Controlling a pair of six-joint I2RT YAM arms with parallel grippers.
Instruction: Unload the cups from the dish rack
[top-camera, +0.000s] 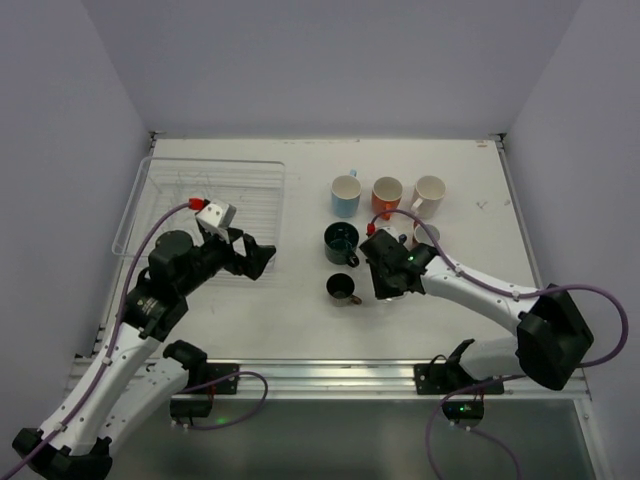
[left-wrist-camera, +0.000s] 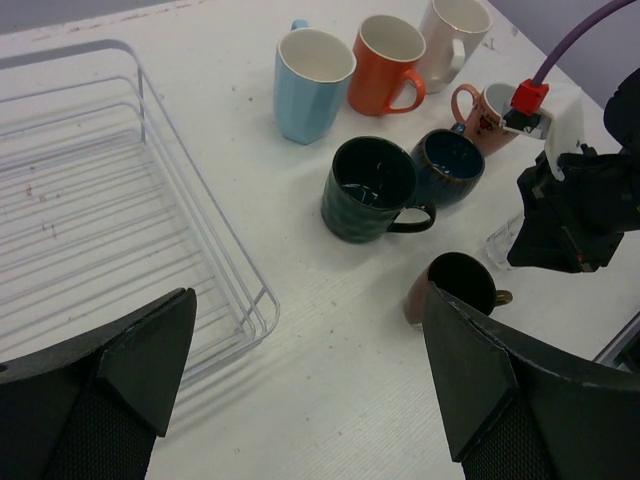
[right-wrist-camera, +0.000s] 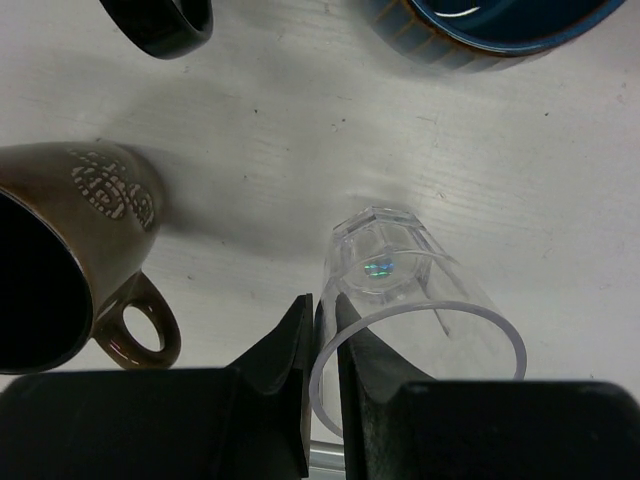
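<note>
The dish rack (top-camera: 215, 163) stands empty at the far left and also shows in the left wrist view (left-wrist-camera: 90, 210). On the table stand the light blue cup (top-camera: 346, 194), orange mug (top-camera: 387, 195), white mug (top-camera: 429, 194), small pink cup (top-camera: 426, 236), dark teal mug (top-camera: 341, 243), navy cup (left-wrist-camera: 449, 166) and small dark brown mug (top-camera: 341, 288). My right gripper (right-wrist-camera: 327, 330) is shut on the wall of the clear glass (right-wrist-camera: 420, 300), one finger inside and one outside, right of the brown mug (right-wrist-camera: 70, 260). My left gripper (left-wrist-camera: 310, 390) is open and empty beside the rack's near right corner.
The cups cluster in the table's middle and far right. The right arm's wrist (left-wrist-camera: 575, 215) hangs over the near right of the cluster. The table's near edge has a metal rail (top-camera: 330, 375) with both arm bases.
</note>
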